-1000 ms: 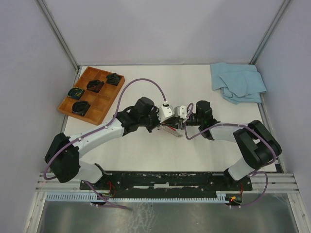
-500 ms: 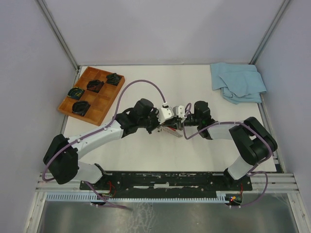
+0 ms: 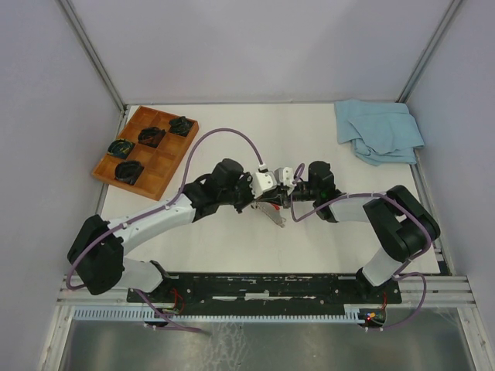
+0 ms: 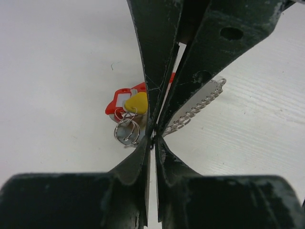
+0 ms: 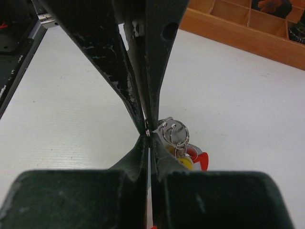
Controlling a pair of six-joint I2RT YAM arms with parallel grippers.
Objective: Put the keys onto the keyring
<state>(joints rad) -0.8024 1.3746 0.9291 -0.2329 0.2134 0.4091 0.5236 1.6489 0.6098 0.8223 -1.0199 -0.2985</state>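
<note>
The keyring and keys are hanging from the tools above the white worktop point(image 3: 232, 239); near its middle the left tool point(image 3: 271, 198) and right tool point(image 3: 286, 196) are meeting tip to tip above the keyring point(image 3: 277, 212). From the left wrist, both tools are pressing shut, the ring hanging beside a yellow key point(image 4: 137, 102). From the right wrist, no key is visibly threading on; that work is probably remaining.

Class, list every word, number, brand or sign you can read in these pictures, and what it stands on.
None can be read.
The white label on the red tag shows no legible writing.
The green marks on the black coiled items in the wooden tray are too small to read.
</note>
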